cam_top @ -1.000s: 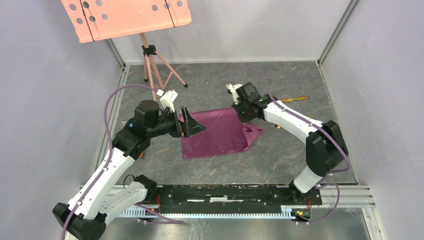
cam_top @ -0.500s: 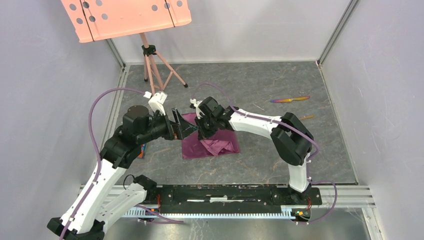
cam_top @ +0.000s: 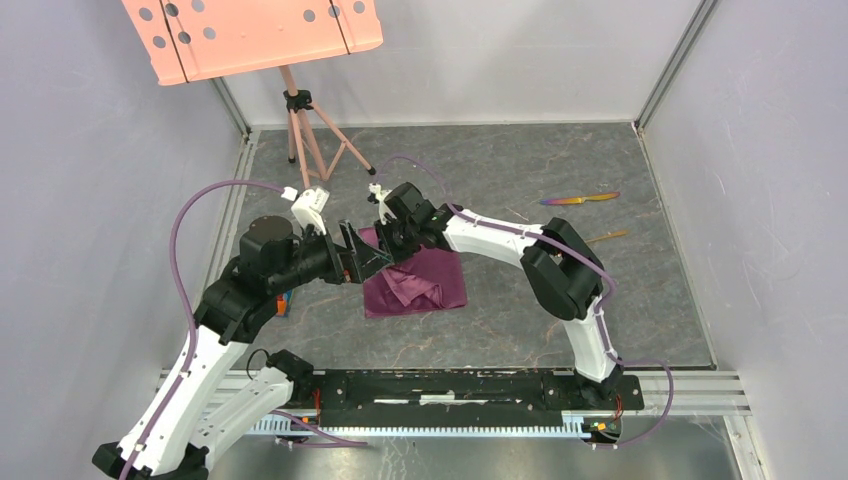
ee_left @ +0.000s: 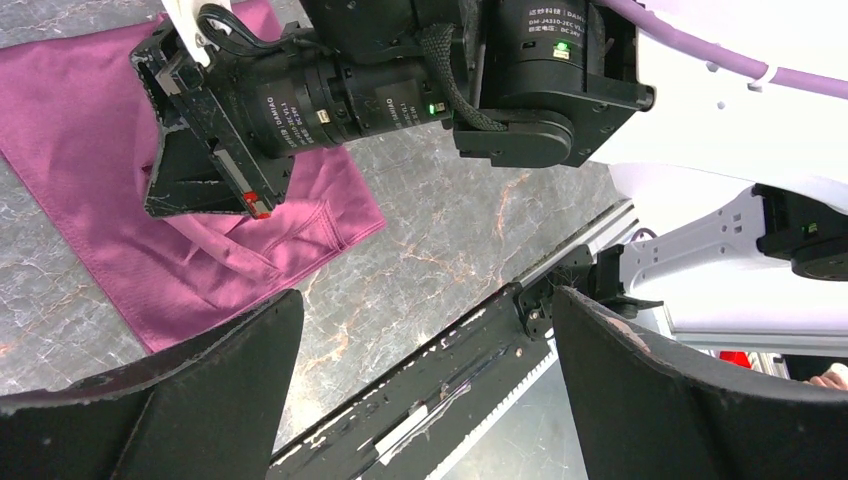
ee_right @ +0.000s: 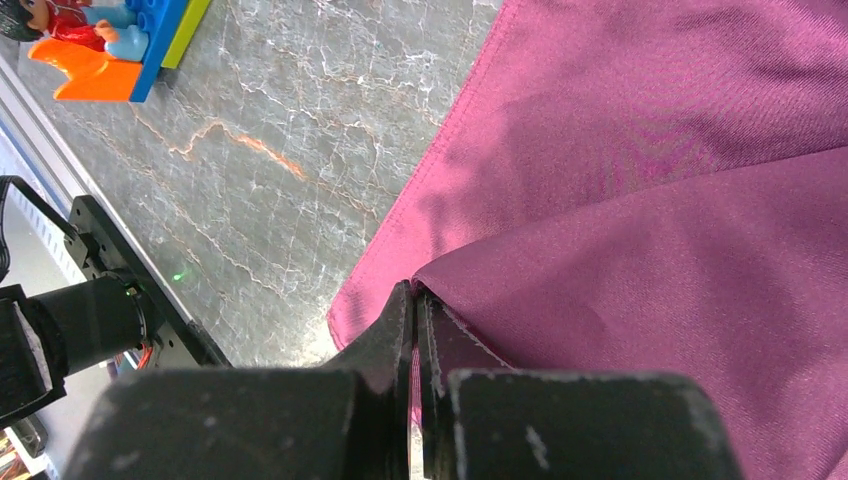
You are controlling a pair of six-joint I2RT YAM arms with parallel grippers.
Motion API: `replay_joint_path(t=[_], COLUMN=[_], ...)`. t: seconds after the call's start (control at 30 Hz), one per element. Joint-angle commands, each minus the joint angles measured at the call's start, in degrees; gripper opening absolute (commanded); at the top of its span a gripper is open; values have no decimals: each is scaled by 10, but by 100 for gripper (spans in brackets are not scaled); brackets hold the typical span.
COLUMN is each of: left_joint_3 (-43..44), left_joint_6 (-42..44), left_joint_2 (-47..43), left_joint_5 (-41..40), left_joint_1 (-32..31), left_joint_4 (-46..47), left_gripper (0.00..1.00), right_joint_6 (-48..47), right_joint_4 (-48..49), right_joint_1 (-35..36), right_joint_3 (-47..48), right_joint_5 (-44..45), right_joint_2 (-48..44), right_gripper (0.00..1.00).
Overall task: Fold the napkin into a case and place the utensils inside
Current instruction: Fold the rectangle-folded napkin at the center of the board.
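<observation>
Right gripper (ee_right: 414, 305): pinching napkin (ee_right: 650, 120) edge
Left gripper (ee_left: 425, 340): spread, empty
Risk: thin cloth may slip, skewing the fold

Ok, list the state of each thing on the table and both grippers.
Plum-purple thin cloth napkin: half folded over itself, rumpled.
Right gripper: shut on the napkin's edge.
Left gripper: open, empty.
Rainbow-iridescent metal knife: lying flat, apart from napkin.
Thin gold spoon: lying flat, apart from napkin.
</observation>
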Motion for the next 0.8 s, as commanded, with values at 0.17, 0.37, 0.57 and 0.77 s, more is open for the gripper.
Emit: replay_joint_path(t=[0.17, 0.37, 0.57, 0.77], left_joint_3=[22, 23, 22, 21], left_joint_6=[31, 30, 28, 25], left_joint_2=[-1, 0, -3, -6], left_joint_5=[-4, -3, -3, -6], left_joint_1=[3, 4, 5, 4], left_joint_4=[5, 5, 3, 2], left_gripper=[100, 100, 100, 100], right_joint_6=[13, 13, 19, 6], right_joint_4=[6, 3, 7, -17], right_joint_1=[1, 1, 1, 1], right_joint_3=[40, 51, 62, 97], right_joint_5=[-10, -7, -10, -50], right_joint_2=[29, 40, 57, 68], right_gripper=[0, 0, 2, 38])
